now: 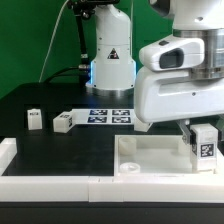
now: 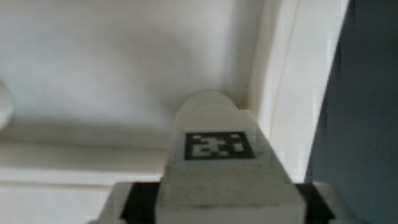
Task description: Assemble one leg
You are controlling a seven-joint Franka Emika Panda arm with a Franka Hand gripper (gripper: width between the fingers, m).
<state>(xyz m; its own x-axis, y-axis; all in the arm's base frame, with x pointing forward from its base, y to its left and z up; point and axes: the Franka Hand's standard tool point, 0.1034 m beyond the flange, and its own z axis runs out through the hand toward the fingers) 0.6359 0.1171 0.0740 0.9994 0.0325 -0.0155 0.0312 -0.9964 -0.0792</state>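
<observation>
My gripper (image 1: pixel 203 132) is shut on a white leg (image 1: pixel 205 143) with a black-and-white tag, holding it upright over the right end of the large white square panel (image 1: pixel 150 155). In the wrist view the leg (image 2: pixel 221 150) fills the middle, tag facing the camera, its tip close to the panel's flat face (image 2: pixel 107 80) by the raised edge (image 2: pixel 294 60). The dark fingers (image 2: pixel 320 205) press on both sides of it. Two more legs (image 1: pixel 35 119) (image 1: pixel 63 122) lie on the black table at the exterior view's left.
The marker board (image 1: pixel 110 115) lies behind the panel near the arm's base (image 1: pixel 110 60). A white rail (image 1: pixel 60 185) runs along the table's front edge, with a raised block (image 1: pixel 8 150) at its left end.
</observation>
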